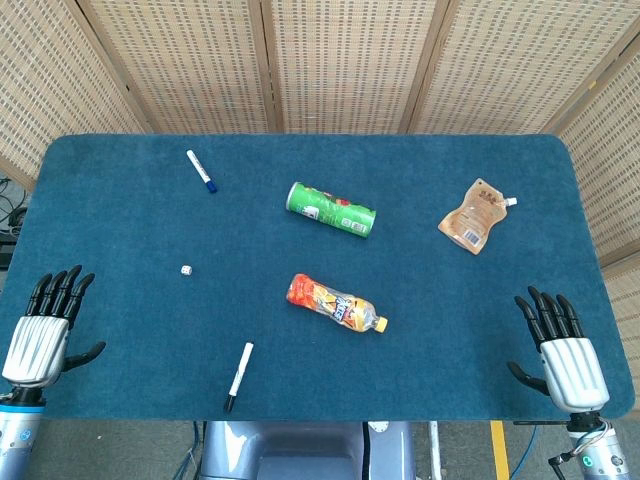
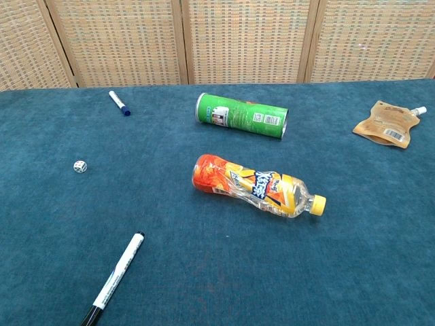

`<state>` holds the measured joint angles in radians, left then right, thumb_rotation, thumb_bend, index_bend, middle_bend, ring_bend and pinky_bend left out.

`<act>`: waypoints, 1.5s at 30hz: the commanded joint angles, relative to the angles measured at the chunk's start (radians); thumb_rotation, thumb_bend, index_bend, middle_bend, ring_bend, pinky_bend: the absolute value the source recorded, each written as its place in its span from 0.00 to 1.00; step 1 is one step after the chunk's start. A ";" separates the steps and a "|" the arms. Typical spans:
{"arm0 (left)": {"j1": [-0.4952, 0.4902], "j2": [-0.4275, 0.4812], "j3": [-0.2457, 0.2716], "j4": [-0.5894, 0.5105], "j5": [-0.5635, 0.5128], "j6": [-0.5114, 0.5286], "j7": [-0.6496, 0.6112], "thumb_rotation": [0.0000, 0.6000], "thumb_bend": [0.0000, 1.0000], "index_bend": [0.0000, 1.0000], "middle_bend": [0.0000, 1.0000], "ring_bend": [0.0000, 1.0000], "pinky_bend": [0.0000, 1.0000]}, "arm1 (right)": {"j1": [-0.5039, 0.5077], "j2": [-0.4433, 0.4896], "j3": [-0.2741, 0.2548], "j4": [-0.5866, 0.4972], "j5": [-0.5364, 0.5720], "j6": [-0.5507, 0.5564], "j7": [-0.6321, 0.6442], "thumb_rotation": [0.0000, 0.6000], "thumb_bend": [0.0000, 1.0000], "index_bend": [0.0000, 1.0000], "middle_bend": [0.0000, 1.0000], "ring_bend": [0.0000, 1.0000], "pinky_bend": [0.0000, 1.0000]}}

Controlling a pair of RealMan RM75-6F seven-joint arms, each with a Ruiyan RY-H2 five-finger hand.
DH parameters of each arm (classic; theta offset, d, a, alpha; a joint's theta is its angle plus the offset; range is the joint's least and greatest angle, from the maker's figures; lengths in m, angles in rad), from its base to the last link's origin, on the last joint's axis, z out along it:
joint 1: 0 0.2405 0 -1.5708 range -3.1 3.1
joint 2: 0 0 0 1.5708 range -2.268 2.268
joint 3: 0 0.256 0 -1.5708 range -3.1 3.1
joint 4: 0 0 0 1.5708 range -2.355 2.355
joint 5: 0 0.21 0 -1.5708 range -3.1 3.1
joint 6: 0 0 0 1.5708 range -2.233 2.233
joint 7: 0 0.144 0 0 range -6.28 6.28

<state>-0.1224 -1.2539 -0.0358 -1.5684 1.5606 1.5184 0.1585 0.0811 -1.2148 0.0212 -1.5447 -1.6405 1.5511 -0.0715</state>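
Well, both hands, left [image 1: 40,330] & right [image 1: 560,345], hover spread & empty above table [image 1: 120,190] edge; right sits nearer the orange bottle [image 1: 335,303], so approach it side-on across its middle.

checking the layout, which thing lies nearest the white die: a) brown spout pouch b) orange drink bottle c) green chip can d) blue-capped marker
d, the blue-capped marker lies up-table of the die, closer than the can, bottle or pouch.
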 commanded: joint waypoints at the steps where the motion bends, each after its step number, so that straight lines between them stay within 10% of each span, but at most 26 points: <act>1: 0.000 0.000 0.000 -0.001 -0.001 -0.001 0.001 1.00 0.14 0.00 0.00 0.00 0.00 | 0.000 0.000 0.000 0.001 0.001 0.000 0.000 1.00 0.21 0.00 0.00 0.00 0.00; 36: -0.016 0.010 -0.005 -0.019 -0.027 -0.042 0.007 1.00 0.15 0.00 0.00 0.00 0.00 | -0.002 0.010 -0.009 -0.012 -0.004 -0.008 0.009 1.00 0.21 0.00 0.00 0.00 0.00; 45: -0.106 0.101 -0.076 -0.029 -0.073 -0.150 -0.064 1.00 0.17 0.08 0.00 0.00 0.00 | -0.002 0.013 -0.013 -0.017 -0.010 -0.010 0.016 1.00 0.21 0.00 0.00 0.00 0.00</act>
<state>-0.2040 -1.1755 -0.0907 -1.5974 1.5052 1.3970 0.1139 0.0793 -1.2016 0.0090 -1.5617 -1.6504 1.5420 -0.0557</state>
